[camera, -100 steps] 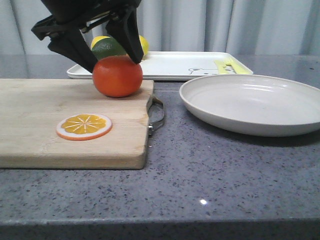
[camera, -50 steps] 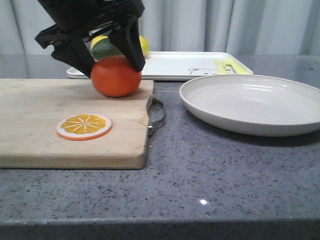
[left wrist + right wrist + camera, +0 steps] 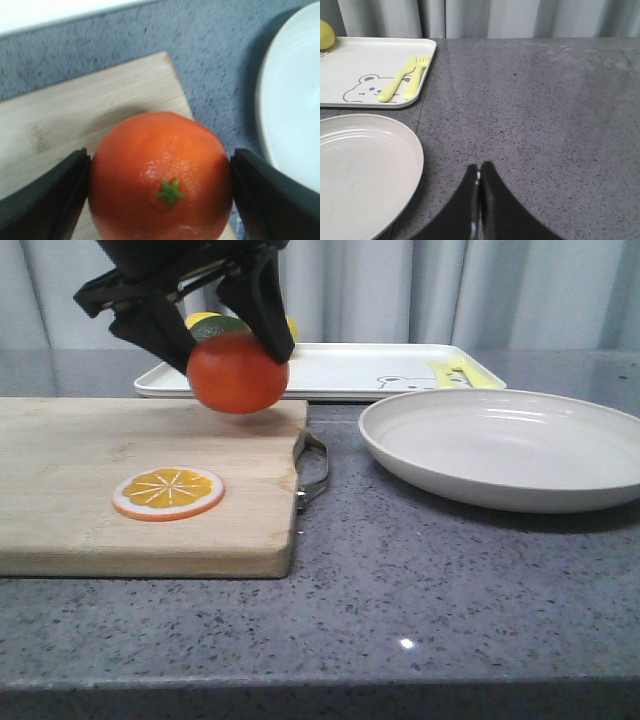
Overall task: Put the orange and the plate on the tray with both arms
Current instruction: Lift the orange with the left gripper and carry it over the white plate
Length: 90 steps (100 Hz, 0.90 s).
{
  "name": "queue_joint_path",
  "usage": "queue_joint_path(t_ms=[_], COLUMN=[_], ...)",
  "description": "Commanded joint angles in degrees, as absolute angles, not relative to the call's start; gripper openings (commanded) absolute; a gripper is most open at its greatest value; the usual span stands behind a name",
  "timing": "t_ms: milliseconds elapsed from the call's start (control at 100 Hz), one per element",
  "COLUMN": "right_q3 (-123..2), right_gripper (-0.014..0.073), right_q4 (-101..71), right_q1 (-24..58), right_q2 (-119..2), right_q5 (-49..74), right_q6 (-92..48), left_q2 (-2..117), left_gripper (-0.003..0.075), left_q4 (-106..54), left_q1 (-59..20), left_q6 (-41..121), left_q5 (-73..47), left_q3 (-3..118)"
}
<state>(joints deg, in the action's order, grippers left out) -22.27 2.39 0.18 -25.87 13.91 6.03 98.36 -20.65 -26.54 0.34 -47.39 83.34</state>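
Front view, nearest first: an orange slice (image 3: 168, 493) lies flat on the wooden cutting board (image 3: 90, 520), and to the right the plate (image 3: 505, 445) sits on the grey counter (image 3: 400, 610), well apart from the board. Above the board's far corner, the left gripper (image 3: 236, 345) is clamped on the orange (image 3: 238, 373), which hangs clear of the wood with a gap showing under it. Behind it, lemons (image 3: 205, 320) peek past the fingers, and the tray (image 3: 360, 368) stretches across the back, bearing a bear drawing and yellow-green cutlery (image 3: 452, 370).

From the left wrist, the orange (image 3: 160, 182) fills the span between both fingers (image 3: 45, 200), stem mark up, pinched across its widest part. That looks the right hold: the skin seems glossy and probably slick, the fruit firm and fairly light, so a grip at the equator should resist rolling out (a hold nearer the top might let it squirt free).

The right gripper (image 3: 479, 200) hovers over bare counter just beside the plate's rim (image 3: 417, 155), its fingers pressed together on nothing. The plate looks stiff and shallow; its raised rim is the likely place to pinch.
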Motion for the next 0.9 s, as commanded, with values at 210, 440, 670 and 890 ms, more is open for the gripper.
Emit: queue_joint_path(t_ms=[210,440,670,890], right_q3=[-24.3,-24.3,-24.3,-24.3], right_gripper=[-0.0057,-0.0057,-0.0057,-0.0057], right_q4=[2.8,2.8,2.8,2.8], right_q1=[-0.1,-0.1,-0.1,-0.1], right_q2=[-26.4,-26.4,-26.4,-26.4], right_q5=[9.6,9.5,9.5,9.5], right_q6=[5.9,5.9,5.9,5.9], left_q2=[96.0,99.2,106.0,109.4], left_gripper=[0.0426,0.0426,0.0426,0.0427], left_q4=[-28.0,-28.2,-28.4,-28.2], left_q1=[-31.1,-38.0,-43.9,-45.3], left_q6=[0.4,0.4,0.4,0.4], left_q5=[-44.1,-40.5,-39.3,-39.9], left_q3=[91.4,93.5,98.5,100.2])
